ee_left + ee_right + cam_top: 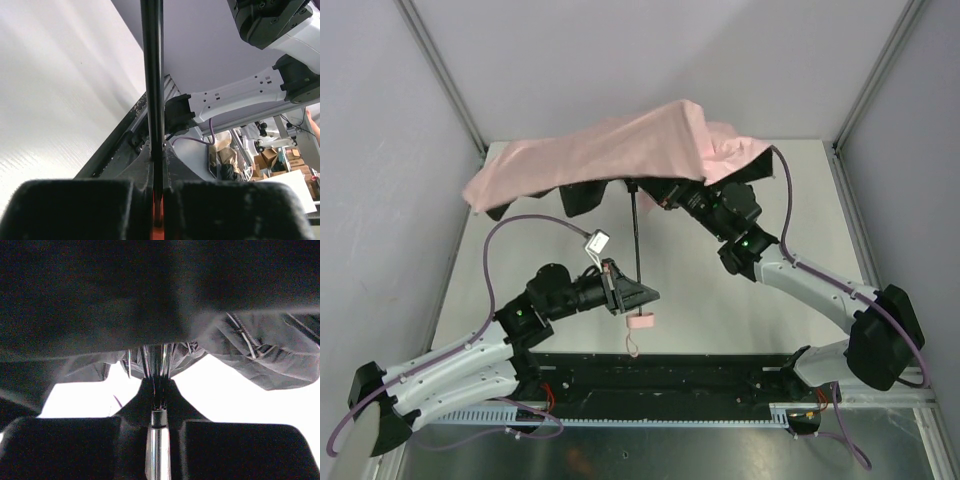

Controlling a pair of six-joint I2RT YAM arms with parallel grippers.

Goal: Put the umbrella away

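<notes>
The umbrella's pale pink canopy (610, 150) is spread open above the back of the table. Its thin black shaft (636, 235) runs down to a small pink handle (640, 321) with a loop strap. My left gripper (632, 292) is shut on the shaft just above the handle; the shaft (152, 90) stands between its fingers in the left wrist view. My right gripper (665, 195) reaches under the canopy and is shut on the shaft's upper end, where the shaft (159, 445) meets the ribs (160, 360). The canopy's underside (150, 295) looks dark there.
The enclosure has pale walls left, right and behind, with metal corner posts (440, 75). A black rail (660, 375) runs along the near edge between the arm bases. The right arm's white link (235, 97) shows in the left wrist view.
</notes>
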